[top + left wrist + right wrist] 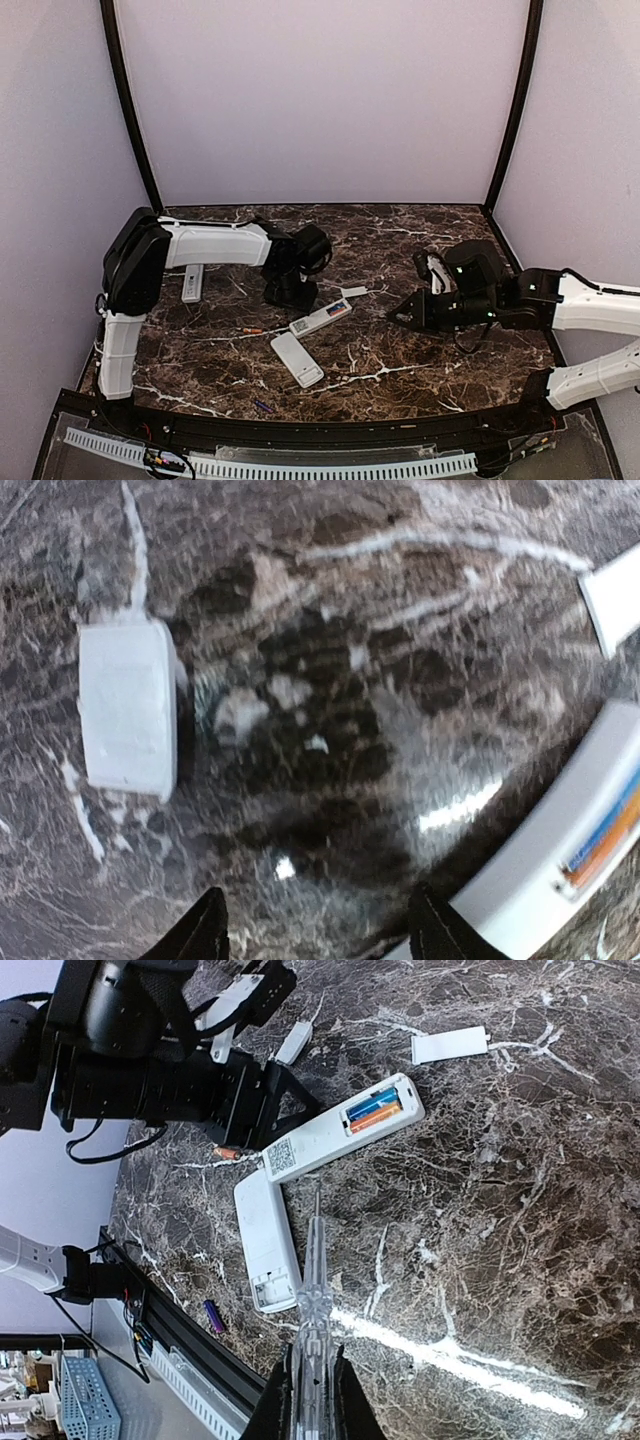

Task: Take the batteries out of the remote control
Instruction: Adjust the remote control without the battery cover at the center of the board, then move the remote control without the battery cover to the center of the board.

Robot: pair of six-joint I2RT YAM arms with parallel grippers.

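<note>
A white remote control [322, 317] lies back-up mid-table, its compartment open with a blue and an orange battery [378, 1108] inside; they also show in the left wrist view as batteries [605, 840]. A loose orange battery [252, 330] lies left of it and a purple battery [213, 1315] near the front edge. My left gripper [318, 930] hangs open over bare marble just beside that remote [560, 850], nothing between its fingers. My right gripper [315, 1400] is shut on a clear pointed tool [316, 1290], whose tip points toward the remote.
A second white remote [297, 358] lies with its compartment empty. A third remote [192, 283] sits by the left arm. Flat white covers lie about: one cover [353, 292] beyond the open remote, another cover [128, 705] left of my left gripper.
</note>
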